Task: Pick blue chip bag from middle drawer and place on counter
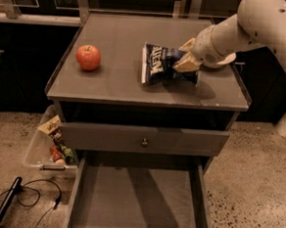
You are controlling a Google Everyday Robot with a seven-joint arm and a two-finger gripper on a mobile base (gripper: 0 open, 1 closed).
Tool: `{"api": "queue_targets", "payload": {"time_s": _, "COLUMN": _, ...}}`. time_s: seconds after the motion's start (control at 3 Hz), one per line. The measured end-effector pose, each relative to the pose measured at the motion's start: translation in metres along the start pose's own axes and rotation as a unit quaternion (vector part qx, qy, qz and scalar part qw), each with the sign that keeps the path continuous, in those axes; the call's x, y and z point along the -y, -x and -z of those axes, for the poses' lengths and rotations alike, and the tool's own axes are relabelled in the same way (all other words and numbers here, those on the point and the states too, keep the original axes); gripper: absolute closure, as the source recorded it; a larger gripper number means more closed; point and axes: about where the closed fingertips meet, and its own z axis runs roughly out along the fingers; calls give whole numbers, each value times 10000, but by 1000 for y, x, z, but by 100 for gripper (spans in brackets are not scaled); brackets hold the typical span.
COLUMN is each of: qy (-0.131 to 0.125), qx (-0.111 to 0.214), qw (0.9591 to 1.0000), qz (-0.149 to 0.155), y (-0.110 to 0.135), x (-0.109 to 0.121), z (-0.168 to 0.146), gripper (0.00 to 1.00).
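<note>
Dim; jaws over the counter (119, 40) perhaps cast shadow.

The white arm (247, 30) reaches over the grey bench's (118, 40) right edge, tan claw (185, 55) pinching the crinkly dark-blue chip bag (159, 63).

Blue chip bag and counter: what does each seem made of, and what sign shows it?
Blue chip bag: likely thin plastic film, glossy; it shows crinkles. Counter: smooth grey with faint sheen, perhaps laminate or painted metal. The gripper is at the bag's right edge.

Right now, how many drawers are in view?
2: the middle drawer, pulled open at the bottom, and a shut drawer front with a knob above it. The gripper is at the blue chip bag on the counter.
</note>
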Motion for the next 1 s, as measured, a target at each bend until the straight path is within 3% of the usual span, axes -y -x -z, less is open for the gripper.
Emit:
{"api": "queue_targets", "payload": {"time_s": 0.33, "qy": 36, "qx": -34, "qw": 10000, "qz": -41, "y": -3, "x": -1, "z": 0, "gripper": 81}}
{"api": "queue_targets", "payload": {"time_s": 1.0, "qy": 37, "qx": -34, "qw": 10000, "qz": -41, "y": -3, "x": -2, "z": 0, "gripper": 35}}
